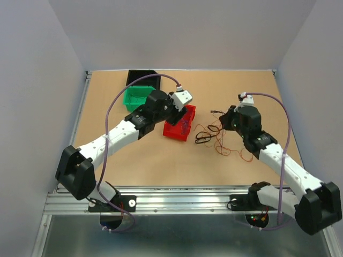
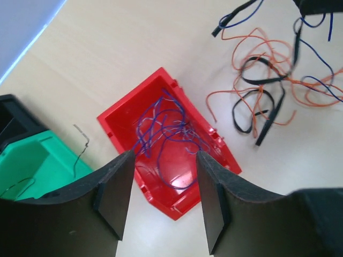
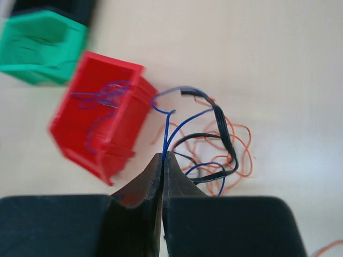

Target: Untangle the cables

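Between the right gripper's (image 3: 162, 156) fingertips, a blue wire (image 3: 167, 128) is being pinched: the two fingers are pressing flat together with only that thin strand running out from the seam. Ahead of those tips the wire is rising and curling over, then joining the rest of the cables (image 2: 262, 80), a loose clump of orange, black and blue strands that is lying on the table (image 2: 107, 43) just beyond and to the right of the fingers. The clump's black loops are sitting on top of the orange ones, and some orange ends are trailing outward from it.

Over at the left gripper (image 2: 163, 184), the fingers are standing well apart with nothing between them. Below the gap between the pads, a red bin (image 2: 134, 101) is sitting on the table, and purple wires (image 2: 161, 126) are lying bunched inside it. Left of the left finger, a green bin (image 2: 48, 155) is standing beside the red one, with a black bin (image 2: 13, 115) touching its far side. The clump on the table is lying ahead and to the right of the left fingers, apart from the red bin.
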### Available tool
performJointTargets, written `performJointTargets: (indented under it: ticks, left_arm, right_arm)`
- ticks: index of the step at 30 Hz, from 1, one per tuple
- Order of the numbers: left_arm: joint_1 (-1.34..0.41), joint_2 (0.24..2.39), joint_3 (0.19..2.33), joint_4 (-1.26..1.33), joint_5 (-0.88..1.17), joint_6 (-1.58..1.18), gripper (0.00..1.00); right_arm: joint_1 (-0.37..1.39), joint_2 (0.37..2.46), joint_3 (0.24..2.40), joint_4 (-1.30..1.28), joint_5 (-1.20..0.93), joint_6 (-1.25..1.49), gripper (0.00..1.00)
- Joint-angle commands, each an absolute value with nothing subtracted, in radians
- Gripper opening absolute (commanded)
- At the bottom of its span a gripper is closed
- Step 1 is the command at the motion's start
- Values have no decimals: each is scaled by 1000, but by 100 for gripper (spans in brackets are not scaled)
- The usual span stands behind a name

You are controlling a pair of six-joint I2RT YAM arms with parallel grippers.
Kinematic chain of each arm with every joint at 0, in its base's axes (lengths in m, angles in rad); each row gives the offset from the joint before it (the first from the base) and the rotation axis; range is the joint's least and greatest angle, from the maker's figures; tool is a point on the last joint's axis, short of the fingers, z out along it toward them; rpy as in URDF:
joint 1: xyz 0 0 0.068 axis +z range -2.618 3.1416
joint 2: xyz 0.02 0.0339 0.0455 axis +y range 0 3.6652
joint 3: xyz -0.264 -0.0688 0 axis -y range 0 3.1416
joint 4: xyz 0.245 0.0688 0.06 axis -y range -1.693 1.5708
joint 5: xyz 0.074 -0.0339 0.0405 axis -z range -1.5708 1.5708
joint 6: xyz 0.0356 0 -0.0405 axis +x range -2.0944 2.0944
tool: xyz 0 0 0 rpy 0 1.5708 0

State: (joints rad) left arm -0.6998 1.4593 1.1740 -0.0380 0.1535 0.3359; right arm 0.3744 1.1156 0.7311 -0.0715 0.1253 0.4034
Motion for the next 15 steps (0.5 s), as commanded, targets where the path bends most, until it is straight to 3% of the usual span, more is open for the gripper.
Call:
performJointTargets:
  ticks: [1, 7, 15]
  left_arm:
    - [-703, 1353, 1051, 178, 301, 338, 61]
    - [-701, 1269, 925, 327, 412, 344, 67]
    - [-701, 1163, 824, 446, 460, 359, 72]
  right_arm:
    - [374, 939, 654, 96, -121, 364, 1]
    - [374, 789, 585, 178, -331, 374, 0]
    - [374, 788, 575, 210, -481, 396, 0]
